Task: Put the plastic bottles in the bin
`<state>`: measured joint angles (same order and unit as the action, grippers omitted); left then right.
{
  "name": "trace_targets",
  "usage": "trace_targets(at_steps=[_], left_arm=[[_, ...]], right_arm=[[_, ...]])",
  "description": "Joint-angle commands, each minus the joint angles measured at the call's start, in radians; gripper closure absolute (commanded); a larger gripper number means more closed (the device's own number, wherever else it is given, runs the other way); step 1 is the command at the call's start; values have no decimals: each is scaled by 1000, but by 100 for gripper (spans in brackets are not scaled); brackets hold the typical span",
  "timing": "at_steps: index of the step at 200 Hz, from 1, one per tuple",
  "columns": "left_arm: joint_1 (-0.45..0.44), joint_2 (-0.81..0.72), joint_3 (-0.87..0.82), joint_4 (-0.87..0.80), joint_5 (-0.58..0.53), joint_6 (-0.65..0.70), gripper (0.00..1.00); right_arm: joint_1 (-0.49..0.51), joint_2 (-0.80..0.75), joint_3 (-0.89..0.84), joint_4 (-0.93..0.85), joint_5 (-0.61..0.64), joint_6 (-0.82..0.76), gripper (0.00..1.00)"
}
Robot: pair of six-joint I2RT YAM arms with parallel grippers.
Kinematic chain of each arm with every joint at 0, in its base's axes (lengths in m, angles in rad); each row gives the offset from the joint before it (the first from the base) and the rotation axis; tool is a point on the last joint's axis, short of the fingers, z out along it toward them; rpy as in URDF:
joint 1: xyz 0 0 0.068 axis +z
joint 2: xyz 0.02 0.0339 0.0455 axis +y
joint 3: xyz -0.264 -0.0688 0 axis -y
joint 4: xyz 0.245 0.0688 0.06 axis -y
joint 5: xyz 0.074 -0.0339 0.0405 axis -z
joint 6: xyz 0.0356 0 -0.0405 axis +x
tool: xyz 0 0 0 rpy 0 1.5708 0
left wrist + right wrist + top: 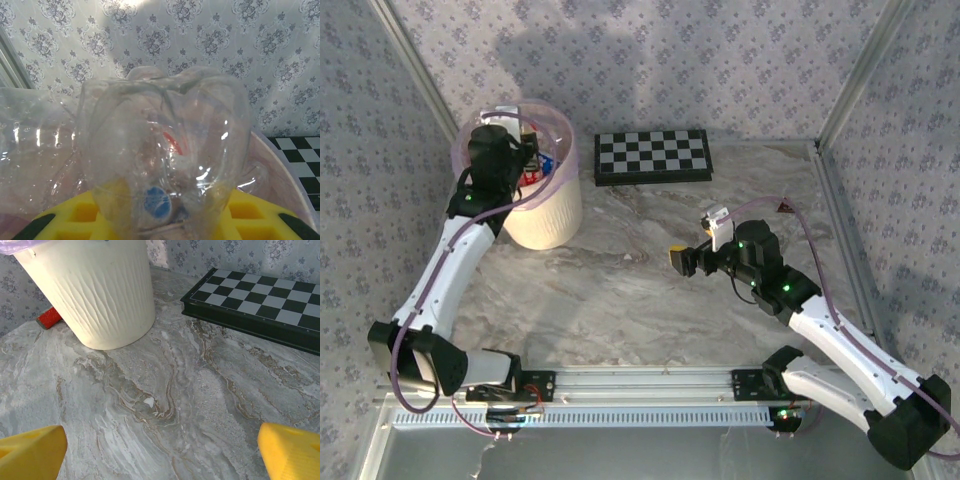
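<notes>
on the grey marbled table [650, 290], between patterned walls, largest thing first.

the bin [545, 215]: cream, ribbed, round, standing at far left. a translucent pink bag is folded over its rim. from the right wrist its ribbed wall [100, 295] stands upright on the tabletop [175, 390].

chequered board [653, 157]: flat, black and white, just right of the bin, at the far edge of the table. the two are apart. right wrist sees it at upper right [260, 295]; left wrist catches a corner [300, 160].

left gripper [525, 150]: reaches over the bin's mouth. from its wrist, the left gripper [160, 222] is clamped on a clear plastic bottle [160, 145], which is dented and sits between the yellow pads [80, 215]. the bottle hangs above the pink liner [285, 165]. a blue round spot and a red mark show through it; cannot tell whether they belong to it or lie below.

right gripper [682, 260]: mid-table, well clear of the bin, pointing left. from its wrist the right gripper [160, 460] has its yellow fingers [30, 452] spread wide, bare table between them.

bottles in the bin [542, 168]: red and blue bits visible inside, near the rim.

red cylinder [49, 317]: one end peeks out from behind the bin's base, lying on the table.
</notes>
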<state>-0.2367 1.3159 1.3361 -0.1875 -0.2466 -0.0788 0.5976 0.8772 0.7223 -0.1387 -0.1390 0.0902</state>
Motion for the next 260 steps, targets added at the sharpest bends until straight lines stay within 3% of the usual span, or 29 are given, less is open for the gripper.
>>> trace_targets(at_steps=[1, 14, 44, 63, 86, 105, 133, 147, 175, 189, 218, 260], left_arm=[[-4, -4, 58, -126, 57, -4, 73], [-4, -2, 152, -184, 102, -14, 54], [-4, 13, 352, -292, 127, -11, 27], [-3, 32, 445, -328, 113, 1, 18], [-3, 85, 555, -367, 88, 7, 17], [-3, 145, 638, -379, 76, -19, 25], [24, 247, 768, -409, -33, -97, 56], [65, 299, 827, -434, -2, -152, 69], [65, 374, 867, -534, 33, -150, 85], [33, 336, 757, -543, 1, -133, 91], [-16, 141, 339, -360, -16, -148, 94], [-2, 5, 79, -300, -63, -185, 96]], right_arm=[[-4, -2, -1, 11, -5, 8, 0], [-4, 1, -1, 15, -7, 11, 0], [-2, 11, -4, 27, -13, 20, 0], [-2, 17, -3, 28, -18, 19, 0], [-1, 23, 3, 24, -24, 16, 0], [-1, 26, 8, 20, -25, 15, 0], [1, 20, 9, 5, -22, 15, 0], [2, 15, 8, -3, -18, 16, 0], [4, 6, 7, -14, -8, 16, 0], [4, -4, 4, -21, 2, 14, 0], [2, -7, -5, -21, 6, 10, 0], [4, 34, 8, -3, -14, 12, 0]])
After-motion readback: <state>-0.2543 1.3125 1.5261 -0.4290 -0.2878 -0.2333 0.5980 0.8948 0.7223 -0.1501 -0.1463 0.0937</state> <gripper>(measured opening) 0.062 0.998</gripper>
